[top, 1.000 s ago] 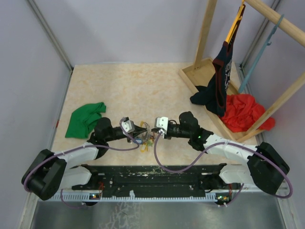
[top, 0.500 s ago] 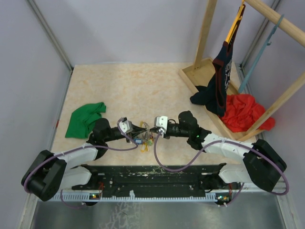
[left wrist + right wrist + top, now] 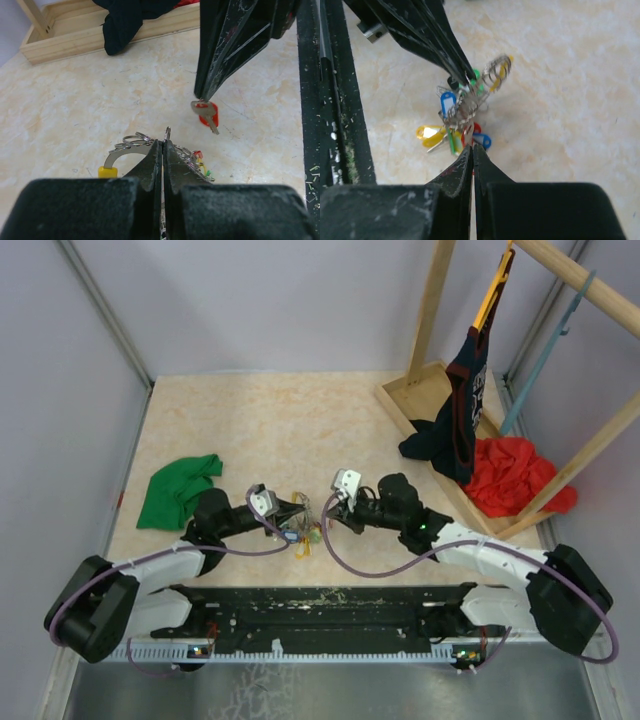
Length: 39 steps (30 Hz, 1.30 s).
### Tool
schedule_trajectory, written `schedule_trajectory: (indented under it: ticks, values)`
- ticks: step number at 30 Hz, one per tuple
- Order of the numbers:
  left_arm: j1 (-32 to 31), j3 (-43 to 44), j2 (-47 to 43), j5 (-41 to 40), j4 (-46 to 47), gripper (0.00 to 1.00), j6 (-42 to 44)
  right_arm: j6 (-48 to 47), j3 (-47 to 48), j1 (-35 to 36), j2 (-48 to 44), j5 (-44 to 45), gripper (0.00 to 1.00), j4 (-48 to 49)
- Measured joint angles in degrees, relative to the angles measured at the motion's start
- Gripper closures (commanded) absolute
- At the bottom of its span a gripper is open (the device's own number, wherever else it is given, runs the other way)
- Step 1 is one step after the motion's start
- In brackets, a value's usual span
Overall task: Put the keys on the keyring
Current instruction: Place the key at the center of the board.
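1. Left gripper [image 3: 163,146] pinched shut on keyring [image 3: 131,141], between the arms near table [image 3: 250,420] front edge.
2. Right gripper [image 3: 472,150] clamped on red-tagged key [image 3: 205,113], just beside keyring, not touching it.

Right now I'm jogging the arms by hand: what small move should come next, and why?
Probably ease the right tool toward the left tool, bringing the key to the keyring. The red-tagged key hangs from the right tool's tip, apart from the ring pinched in the left tool.
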Motion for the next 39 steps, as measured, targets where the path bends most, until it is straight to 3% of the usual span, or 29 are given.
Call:
schedule_trajectory:
  ticks: [10, 15, 22, 35, 39]
  values:
    - [0.00, -0.37, -1.62, -4.15, -0.83, 1.00, -0.37, 22.73, 5.27, 0.00, -5.07, 14.88, 1.00, -29.53]
    - [0.00, -0.39, -1.92, -4.90, -1.07, 1.00, -0.44, 28.85, 6.16, 0.00, -1.55, 23.61, 1.00, -34.53]
    - [0.00, -0.79, -3.04, -6.03, -1.46, 1.00, -0.61, 31.41, 6.16, 0.00, 9.62, 35.12, 1.00, -27.61]
    - [0.00, -0.90, -3.39, -6.95, -1.60, 1.00, -0.63, 29.11, 1.05, 0.00, 21.00, 44.48, 1.00, 0.76]
    - [0.00, -0.98, -3.04, -7.08, -1.60, 1.00, -0.68, 28.89, 0.87, 0.00, 22.18, 44.98, 0.86, 3.56]
